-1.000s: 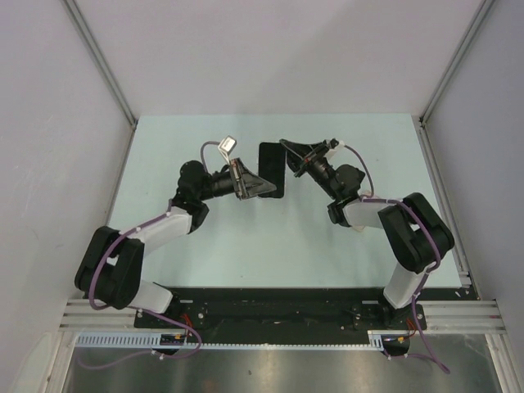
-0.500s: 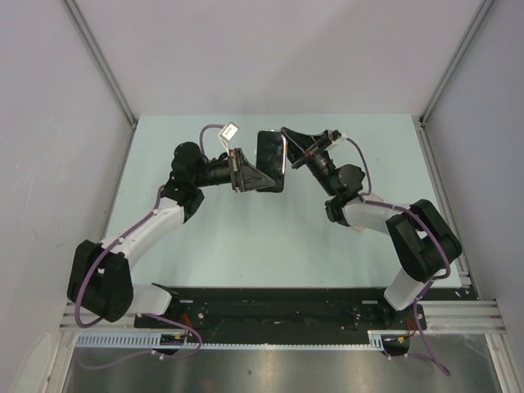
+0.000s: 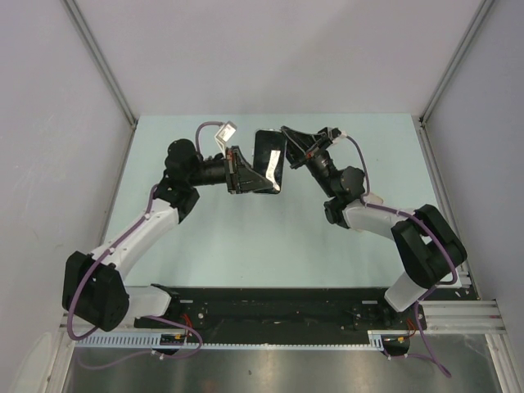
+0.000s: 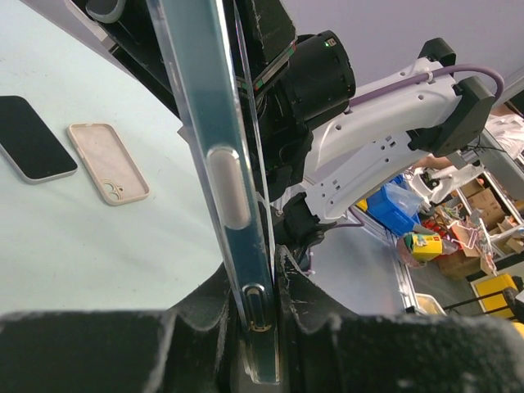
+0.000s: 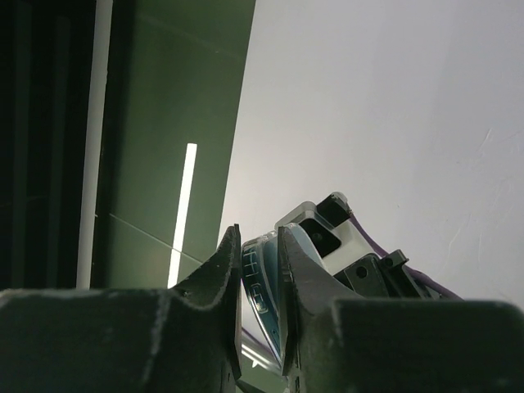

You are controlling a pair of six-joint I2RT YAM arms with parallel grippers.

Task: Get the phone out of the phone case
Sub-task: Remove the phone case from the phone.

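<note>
A phone in a clear case (image 3: 268, 160) hangs in the air over the far middle of the table, tilted, held between both grippers. My left gripper (image 3: 248, 173) is shut on its lower left end. In the left wrist view the cased phone (image 4: 221, 164) runs edge-on up from the gripper (image 4: 260, 282), with the clear case rim and a side button showing. My right gripper (image 3: 288, 146) is shut on the upper right edge. In the right wrist view the curved case corner (image 5: 262, 286) sits pinched in the gripper (image 5: 258, 246).
The pale green table (image 3: 246, 237) has walls on the left, back and right. In the left wrist view a second black phone (image 4: 29, 137) and a beige case (image 4: 106, 162) lie flat on the table. The beige case partly shows beside the right arm in the top view.
Both arms have reached farther from their bases and raised the cased phone higher. The phone now tilts up between the two grippers; both keep their hold.
</note>
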